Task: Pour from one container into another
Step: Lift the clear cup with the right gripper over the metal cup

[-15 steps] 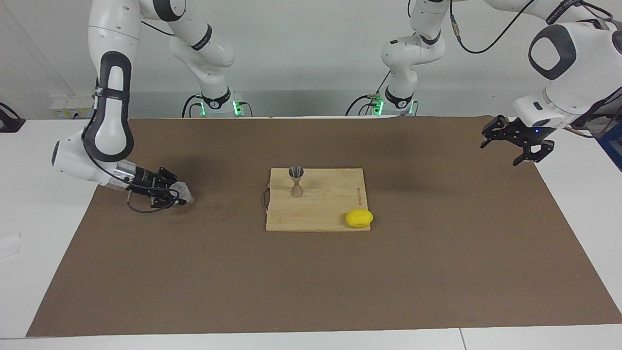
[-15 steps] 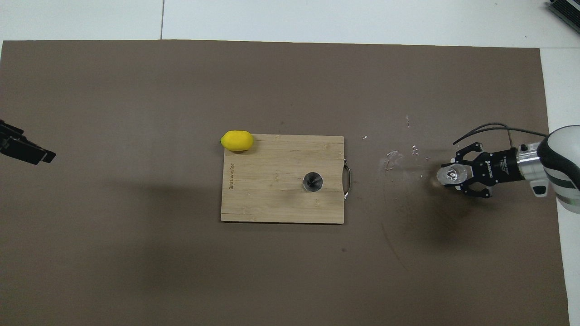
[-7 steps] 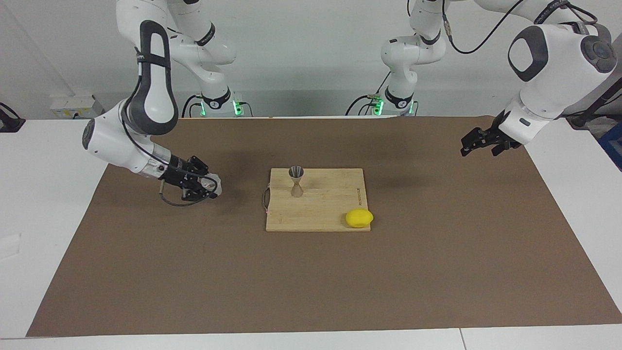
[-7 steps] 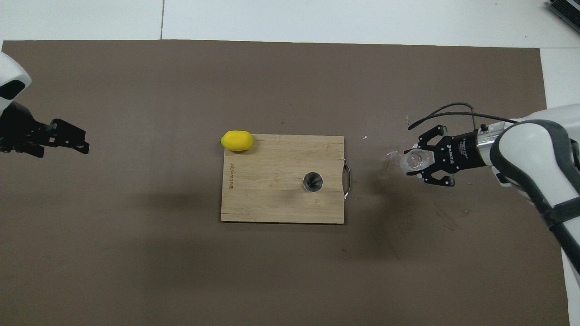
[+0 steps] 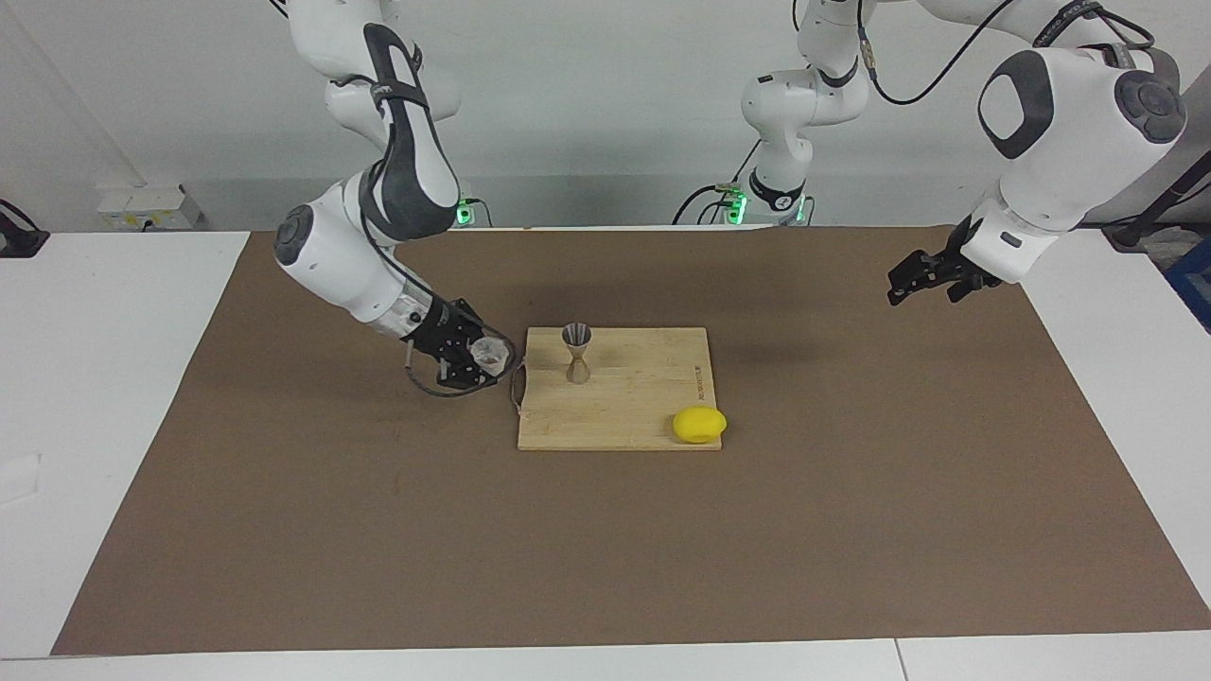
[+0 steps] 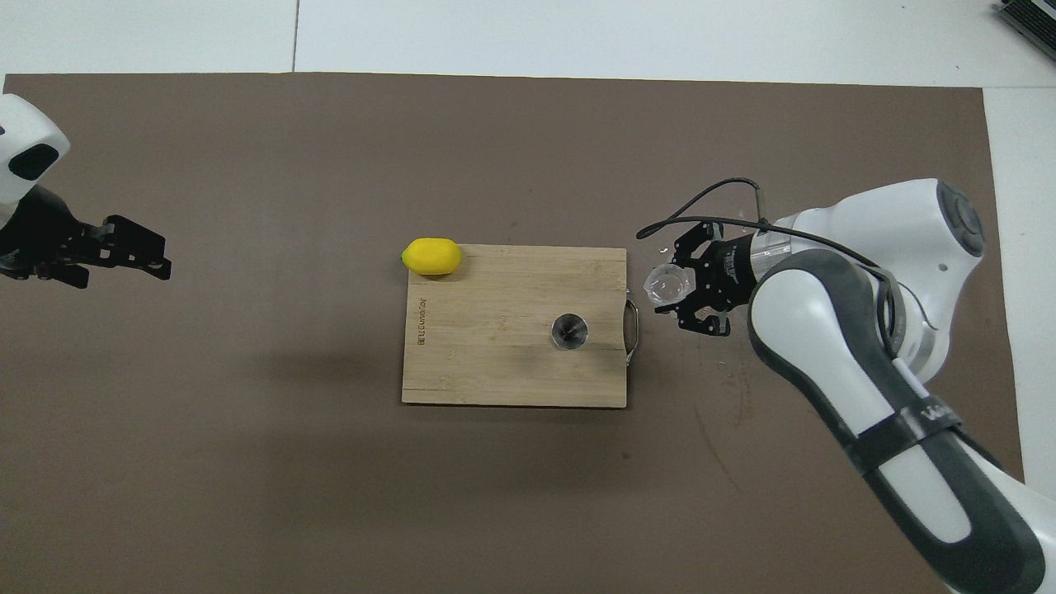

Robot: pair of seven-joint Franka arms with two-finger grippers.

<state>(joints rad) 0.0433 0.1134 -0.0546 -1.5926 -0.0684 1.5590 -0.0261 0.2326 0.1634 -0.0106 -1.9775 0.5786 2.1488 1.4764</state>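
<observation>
Facing view showed the right gripper (image 5: 481, 360) clenched on the glass cup (image 5: 489, 354), having carried it from the right arm's end of the table to just beside the cutting board's (image 5: 653, 402) handle. Judgement: transport nearly done; tipping over the jigger (image 5: 576, 353) comes next. The jigger stood upright on the board, at about ten o'clock from the lemon (image 5: 699, 424). The right forearm slanted low, wrist angled toward the board. The left gripper (image 5: 932, 279) hung released, waiting over the mat's (image 5: 605, 549) other end.
</observation>
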